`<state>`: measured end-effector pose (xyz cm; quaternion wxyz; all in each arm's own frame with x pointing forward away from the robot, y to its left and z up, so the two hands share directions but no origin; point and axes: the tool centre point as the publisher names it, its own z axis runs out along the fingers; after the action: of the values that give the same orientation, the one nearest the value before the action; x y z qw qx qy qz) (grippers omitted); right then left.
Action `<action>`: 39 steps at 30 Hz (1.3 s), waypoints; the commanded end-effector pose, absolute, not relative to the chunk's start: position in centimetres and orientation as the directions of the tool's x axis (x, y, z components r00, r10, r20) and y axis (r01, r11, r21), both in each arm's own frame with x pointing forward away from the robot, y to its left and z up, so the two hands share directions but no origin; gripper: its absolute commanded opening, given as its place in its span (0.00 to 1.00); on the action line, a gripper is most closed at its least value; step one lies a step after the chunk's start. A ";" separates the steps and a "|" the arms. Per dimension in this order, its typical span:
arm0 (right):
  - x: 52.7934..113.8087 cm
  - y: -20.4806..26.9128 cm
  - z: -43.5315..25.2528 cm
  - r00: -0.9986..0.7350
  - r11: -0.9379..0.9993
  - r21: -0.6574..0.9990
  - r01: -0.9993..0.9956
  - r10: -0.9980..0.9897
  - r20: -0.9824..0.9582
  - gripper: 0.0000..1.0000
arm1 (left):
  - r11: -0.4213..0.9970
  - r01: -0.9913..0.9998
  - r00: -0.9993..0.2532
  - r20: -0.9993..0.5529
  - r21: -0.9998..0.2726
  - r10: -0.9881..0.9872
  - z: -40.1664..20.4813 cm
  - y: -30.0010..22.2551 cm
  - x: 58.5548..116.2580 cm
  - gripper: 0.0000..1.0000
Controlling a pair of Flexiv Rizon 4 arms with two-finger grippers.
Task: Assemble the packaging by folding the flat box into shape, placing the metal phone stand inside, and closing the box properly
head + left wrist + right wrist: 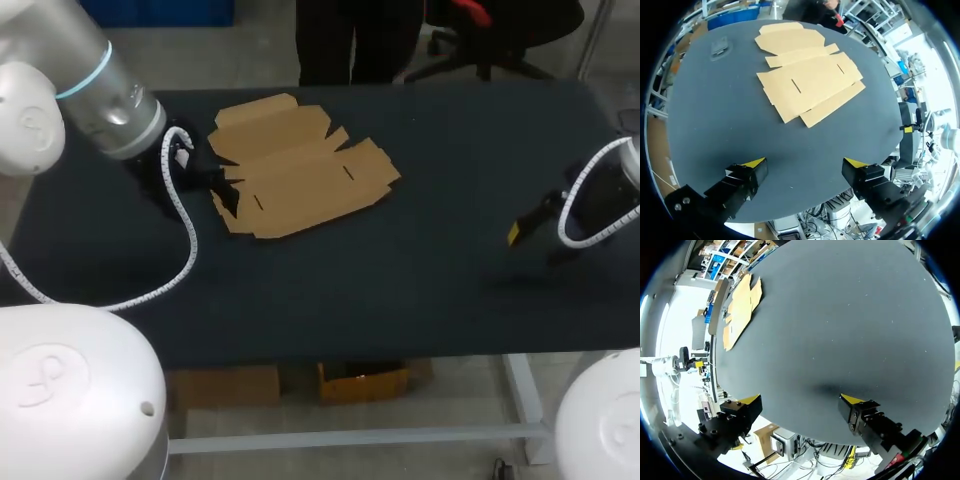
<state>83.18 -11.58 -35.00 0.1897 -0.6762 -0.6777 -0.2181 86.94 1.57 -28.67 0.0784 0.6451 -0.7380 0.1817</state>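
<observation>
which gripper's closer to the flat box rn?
Left. The left gripper is close beside the flat box, which lies just ahead of it. The right gripper is far across the table, well clear of it.

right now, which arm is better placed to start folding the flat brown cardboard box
Left. The left gripper, open, is close beside the flat brown cardboard box, which lies ahead of it. The right gripper, open too, is far across the black table.

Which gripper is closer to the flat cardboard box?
The left gripper, open right beside the flat box; the right gripper is far across the table.
</observation>
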 end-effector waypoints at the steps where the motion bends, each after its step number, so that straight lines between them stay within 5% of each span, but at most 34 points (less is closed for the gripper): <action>1: 83.4 -11.8 -34.0 -0.035 0.017 0.037 0.999 0.831 0.555 1.00 | 0.090 -0.982 -0.147 0.377 -0.167 -0.915 -28.7 2.1 87.1 1.00; 39: 87.2 -14.2 -29.7 -0.269 0.233 0.135 0.963 0.847 0.458 1.00 | 0.047 -0.995 -0.083 0.453 -0.091 -0.888 -27.2 3.4 85.9 1.00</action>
<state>87.28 -14.01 -30.54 0.1485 -0.5898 -0.7695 -0.1951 85.94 2.96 -27.26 0.1359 0.6616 -0.7120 0.1917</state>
